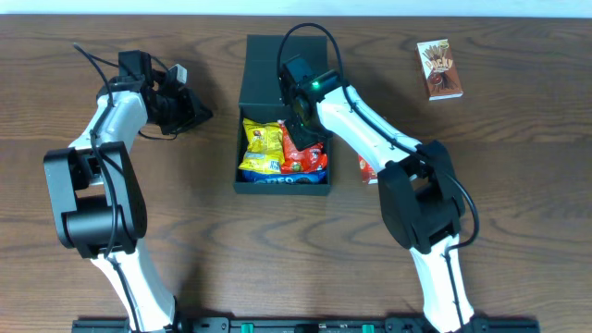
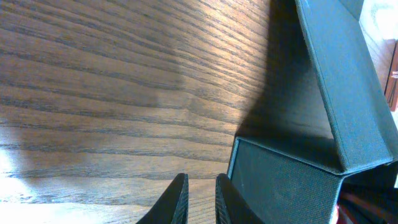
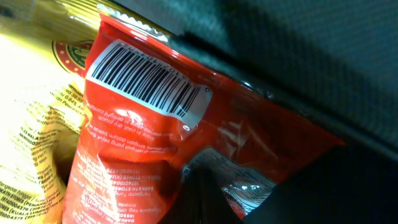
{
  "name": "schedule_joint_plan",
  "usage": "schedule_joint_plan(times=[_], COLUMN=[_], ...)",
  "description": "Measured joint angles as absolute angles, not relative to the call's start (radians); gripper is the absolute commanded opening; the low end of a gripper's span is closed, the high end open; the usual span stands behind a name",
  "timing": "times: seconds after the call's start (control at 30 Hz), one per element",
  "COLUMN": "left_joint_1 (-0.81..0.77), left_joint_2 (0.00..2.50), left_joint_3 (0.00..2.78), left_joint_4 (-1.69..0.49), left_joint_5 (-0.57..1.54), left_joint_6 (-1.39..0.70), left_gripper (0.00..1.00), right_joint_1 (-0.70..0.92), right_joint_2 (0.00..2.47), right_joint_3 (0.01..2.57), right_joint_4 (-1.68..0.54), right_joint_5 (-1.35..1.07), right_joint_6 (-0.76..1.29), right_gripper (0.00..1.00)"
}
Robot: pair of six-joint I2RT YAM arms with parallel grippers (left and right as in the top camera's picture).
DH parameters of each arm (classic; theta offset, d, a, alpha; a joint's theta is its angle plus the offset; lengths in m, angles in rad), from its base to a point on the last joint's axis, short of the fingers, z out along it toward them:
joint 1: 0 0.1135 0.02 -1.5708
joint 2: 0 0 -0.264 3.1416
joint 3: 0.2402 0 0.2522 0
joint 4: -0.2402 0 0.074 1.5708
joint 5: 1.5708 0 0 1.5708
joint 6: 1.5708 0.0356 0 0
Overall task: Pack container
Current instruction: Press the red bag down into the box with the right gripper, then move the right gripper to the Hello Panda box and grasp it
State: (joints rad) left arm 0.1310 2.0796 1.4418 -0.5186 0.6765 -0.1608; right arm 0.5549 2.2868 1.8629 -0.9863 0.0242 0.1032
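The wooden table (image 1: 518, 185) carries both arms. The right arm reaches in from the near edge, its forearm slanting up and to the left, and its wrist dips into the container (image 1: 240, 139). The left arm bends up from the near left corner, its wrist turned toward the container's side.

The container, a dark teal box, lies directly under the right gripper (image 1: 301, 118), and its flap lid (image 1: 262, 69) is thrown open flat on the far side of that gripper. From the left wrist view, the box wall and raised lid (image 2: 336, 93) stand just ahead and to the right of the left gripper (image 2: 200, 196), apart from it.

The right gripper's fingers are pinched together on the crumpled lower edge of a red packet (image 3: 143, 137), and foil is bunched between them. The packet's barcode faces the camera, and the dark inner wall (image 3: 298, 56) runs just beyond it. Overhead, the red packet (image 1: 298, 153) sits against the box's right side. A yellow packet (image 1: 262, 143) lies beside the gripper on its left, touching the red one, and a blue packet (image 1: 282, 180) lies along the near wall.

The left gripper (image 1: 190, 111) hovers low over bare wood. Its fingers are drawn nearly together with only a thin strip of table showing between them, and they hold nothing.

A brown snack box (image 1: 439, 69) lies well away beyond the right arm. A small red item (image 1: 367, 170) peeks out under that arm's forearm.
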Motion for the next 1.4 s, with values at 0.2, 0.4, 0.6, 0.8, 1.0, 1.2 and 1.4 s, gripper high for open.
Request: schedule_joint_plan(times=[0.2,0.4,0.6,0.8,1.0,1.2,1.4], left_joint_1=[0.131,0.131,0.131,0.131,0.131,0.131,0.131], left_joint_2=[2.08,2.08,2.08,2.08,2.08,2.08,2.08], left_joint_3=[1.442,1.442,1.442,1.442,1.442,1.442,1.442], left_joint_4=[-0.518,-0.519,-0.519,-0.519,-0.511,-0.506,-0.501], left_joint_5=[0.677,0.676,0.676,0.676,0.676,0.676,0.676], left_joint_6=[-0.161,-0.161,-0.161,-0.161,-0.161,-0.161,-0.161], left_gripper=[0.17,0.16,0.17,0.17,0.18,0.18,0.18], right_joint_1=[0.555,0.551,0.493,0.317,0.206,0.215,0.227], right_joint_2=[2.286,2.285,2.22,2.207,2.207,2.207,2.207], right_joint_3=[1.881,2.053,2.157,2.13,2.04,1.916,1.839], right_joint_4=[-1.012,-1.082,-1.157,-1.298,-1.321,-1.314,-1.275], right_joint_5=[0.027,0.031,0.11,0.152,0.156,0.103,0.054], right_joint_6=[0.103,0.103,0.104,0.114,0.118,0.121,0.127], right_gripper=[0.01,0.01,0.04,0.73,0.99,0.99,0.99])
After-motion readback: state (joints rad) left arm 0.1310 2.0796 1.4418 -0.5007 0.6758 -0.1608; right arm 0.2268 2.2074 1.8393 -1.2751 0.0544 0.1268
